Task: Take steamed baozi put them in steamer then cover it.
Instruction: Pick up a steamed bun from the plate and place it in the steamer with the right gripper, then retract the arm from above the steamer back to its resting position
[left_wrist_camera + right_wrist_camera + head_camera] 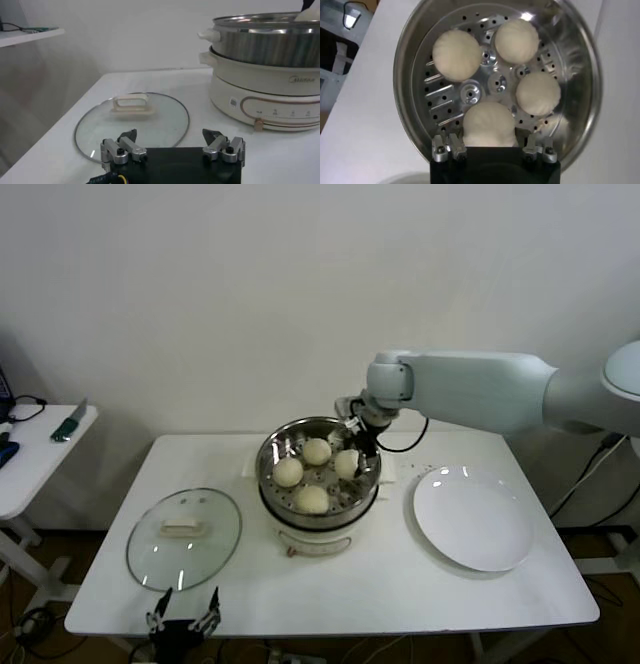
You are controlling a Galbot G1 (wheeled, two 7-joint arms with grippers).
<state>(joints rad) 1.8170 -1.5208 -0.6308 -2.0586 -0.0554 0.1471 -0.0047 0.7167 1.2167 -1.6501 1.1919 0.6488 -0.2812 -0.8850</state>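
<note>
With three baozi (pixel 317 451) sitting in the steamer (pixel 270 459), the right gripper (pixel 494 150), closed on the three o'clock bun, should set it down, open and lift straight up, leaving the open left gripper (pixel 173 148) to take the cover (pixel 184 538) at eight o'clock.

From my head camera the light is even and soft, coming from overhead, with bright ceiling reflections on the white plate (pixel 472 518) and faint shadows on the tabletop (pixel 330 584). In my right wrist view the steamer (pixel 575 75) wall throws hard glare, while the baozi (pixel 458 55) look slightly washed out. My left wrist view is dimmer, the cover (pixel 132 125) and background soft.
</note>
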